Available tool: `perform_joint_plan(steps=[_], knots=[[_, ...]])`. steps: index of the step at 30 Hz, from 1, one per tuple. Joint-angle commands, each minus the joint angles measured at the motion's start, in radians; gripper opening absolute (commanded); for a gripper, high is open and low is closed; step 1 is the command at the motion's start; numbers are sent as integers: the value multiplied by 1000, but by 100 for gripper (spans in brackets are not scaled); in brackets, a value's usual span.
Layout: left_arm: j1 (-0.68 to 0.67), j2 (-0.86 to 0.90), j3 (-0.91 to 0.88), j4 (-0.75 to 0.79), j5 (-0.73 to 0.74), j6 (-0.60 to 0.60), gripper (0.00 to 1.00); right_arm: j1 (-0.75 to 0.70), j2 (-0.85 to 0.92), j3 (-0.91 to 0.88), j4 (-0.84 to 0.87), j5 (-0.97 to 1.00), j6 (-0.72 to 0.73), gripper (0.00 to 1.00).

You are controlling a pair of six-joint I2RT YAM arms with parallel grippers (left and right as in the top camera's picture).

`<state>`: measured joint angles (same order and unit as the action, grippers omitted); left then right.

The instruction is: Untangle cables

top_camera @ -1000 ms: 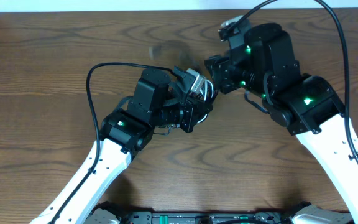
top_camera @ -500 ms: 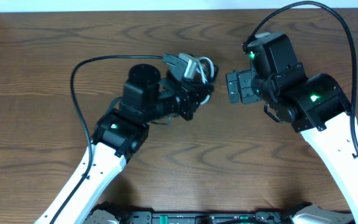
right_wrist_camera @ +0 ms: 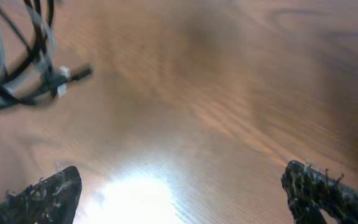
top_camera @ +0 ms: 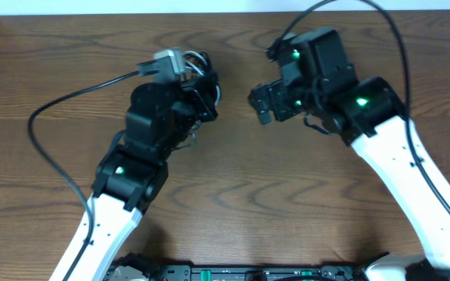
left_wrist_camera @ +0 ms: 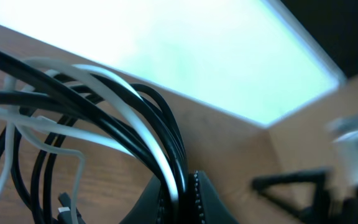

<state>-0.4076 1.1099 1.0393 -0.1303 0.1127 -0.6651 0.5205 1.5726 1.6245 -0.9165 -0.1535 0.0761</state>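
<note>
Step in hand: bundle-holding. The left gripper [top_camera: 200,87] has the cables [top_camera: 187,62] and the right gripper [top_camera: 261,104] is free, so this reads as the gap between pulls, with nothing separated yet.
Cables, where: far side of the table [top_camera: 233,187], left of centre, bunched at the left gripper's tip. Black and white loops are crossed over one another, and they look lifted rather than lying flat.
Left jaws: pressed together on the bundle. The left wrist view shows several black strands and white ones curving down into the pinch.
Right jaws: spread wide with nothing between them. The right wrist view has one finger [right_wrist_camera: 48,193] at each lower corner and bare wood in the gap.
Left arm [top_camera: 123,168]: stretched from the near left edge up towards the far centre, wrist turned so the bundle sits on its far side.
Right arm [top_camera: 381,133]: reaching in from the near right, gripper facing left at the bundle, near it but apart.
Loose end: a small plug end [right_wrist_camera: 67,73] sticks out of the tangle towards the right gripper.
Next move, my call: the right gripper goes left, closes on that plug end or a single strand, and draws it right while the left holds firm.
Watch for: catching two strands at once, which would only tighten the knot.
</note>
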Motion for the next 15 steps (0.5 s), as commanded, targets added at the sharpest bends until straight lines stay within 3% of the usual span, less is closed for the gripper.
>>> perform_joint_plan(steps=[1,15], knots=[[4,-71,16,23,-111,-123,8,5,30,14,8,-142,-115,99],[4,-186,16,40,-237,-239,7,5,40,14,153,-542,-560,99]])
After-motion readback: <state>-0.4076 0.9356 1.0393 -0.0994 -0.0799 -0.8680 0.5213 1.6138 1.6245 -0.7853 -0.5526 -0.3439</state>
